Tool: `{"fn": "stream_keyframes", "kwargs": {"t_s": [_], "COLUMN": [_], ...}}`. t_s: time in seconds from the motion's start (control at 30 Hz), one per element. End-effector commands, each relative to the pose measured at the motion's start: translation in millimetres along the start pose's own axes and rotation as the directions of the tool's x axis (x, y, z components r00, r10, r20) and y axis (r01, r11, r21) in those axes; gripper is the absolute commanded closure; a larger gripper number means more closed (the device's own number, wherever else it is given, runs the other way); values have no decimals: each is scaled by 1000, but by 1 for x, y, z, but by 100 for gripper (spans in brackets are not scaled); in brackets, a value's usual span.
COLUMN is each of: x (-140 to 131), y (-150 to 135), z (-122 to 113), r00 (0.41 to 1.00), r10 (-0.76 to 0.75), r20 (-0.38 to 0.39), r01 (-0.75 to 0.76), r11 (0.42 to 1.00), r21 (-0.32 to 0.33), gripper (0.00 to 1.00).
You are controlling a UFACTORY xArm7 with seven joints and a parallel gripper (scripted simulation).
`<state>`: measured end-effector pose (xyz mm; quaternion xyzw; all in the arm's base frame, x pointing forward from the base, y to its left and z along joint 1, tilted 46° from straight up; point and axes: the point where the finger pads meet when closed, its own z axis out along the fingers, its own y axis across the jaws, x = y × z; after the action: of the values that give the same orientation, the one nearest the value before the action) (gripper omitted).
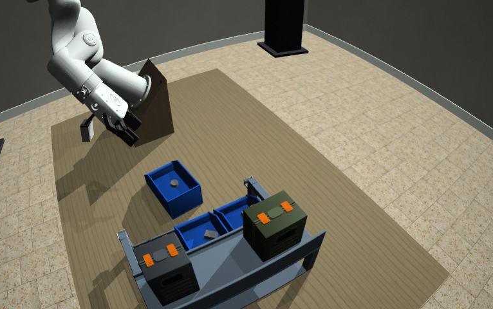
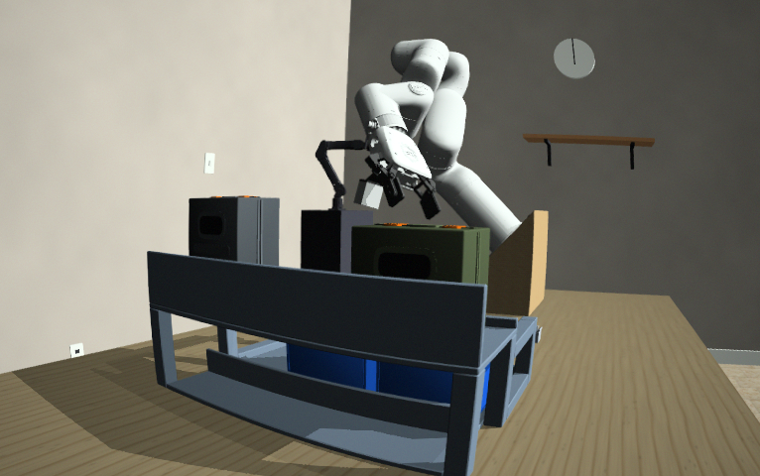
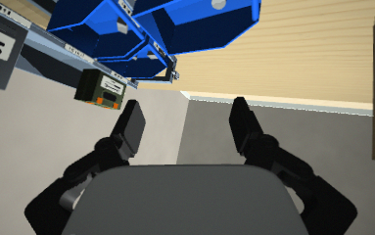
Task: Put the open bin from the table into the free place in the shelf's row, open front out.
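Note:
The loose blue open bin (image 1: 174, 188) stands level on the table in front of the grey shelf (image 1: 221, 249), with a small grey round part (image 1: 174, 183) in it. It also shows at the top of the wrist view (image 3: 209, 24). Two more blue bins (image 1: 217, 224) stand side by side in the shelf's row; the left one holds a grey part. The free place (image 1: 154, 239) lies left of them. My gripper (image 1: 131, 131) is open and empty, in the air well behind the loose bin, near the arm's base. It also shows in the exterior view (image 2: 413, 197) and the wrist view (image 3: 186, 109).
A green case (image 1: 275, 224) and a black case (image 1: 166, 268) stand on the shelf's upper board. A brown wedge mount (image 1: 154, 103) holds the arm at the table's far end. From the exterior view the shelf's back panel (image 2: 317, 307) hides the loose bin.

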<state>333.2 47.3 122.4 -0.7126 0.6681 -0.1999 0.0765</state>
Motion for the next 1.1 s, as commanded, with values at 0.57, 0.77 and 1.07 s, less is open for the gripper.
{"fn": "stream_keyframes", "kwargs": {"t_s": [0.57,0.77,1.07], "x": [-28,-28,-46], "y": [-53,-53,-87], "z": [56,56,92], "r00": [926,926,808], "r10": [365,365,578], "r20": [-93,-93,-115], "r01": [-349,-349,-539], "r11": [925,925,804], "r21": [151,151,252], "gripper": [0,0,0]}}
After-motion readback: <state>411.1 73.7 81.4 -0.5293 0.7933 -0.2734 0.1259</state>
